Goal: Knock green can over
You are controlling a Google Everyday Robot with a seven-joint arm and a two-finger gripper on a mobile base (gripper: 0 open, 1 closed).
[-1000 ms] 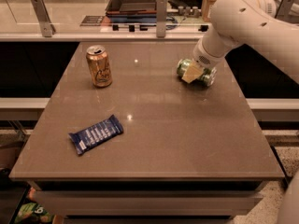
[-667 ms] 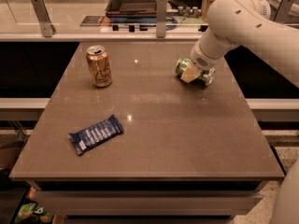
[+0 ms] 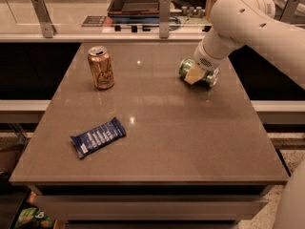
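The green can lies on its side on the brown table, at the far right part of the top. My gripper is on the can's middle, at the end of the white arm that comes in from the upper right. It covers most of the can's side, so only the can's two ends show. The orange-gold can stands upright at the far left, well apart from the gripper.
A blue snack bar wrapper lies flat at the near left of the table. A glass-railed counter with a dark tray runs behind the table's far edge. The floor drops away past the table's right edge.
The gripper and the green can under it have barely moved. The orange-gold can and the blue wrapper have not moved.
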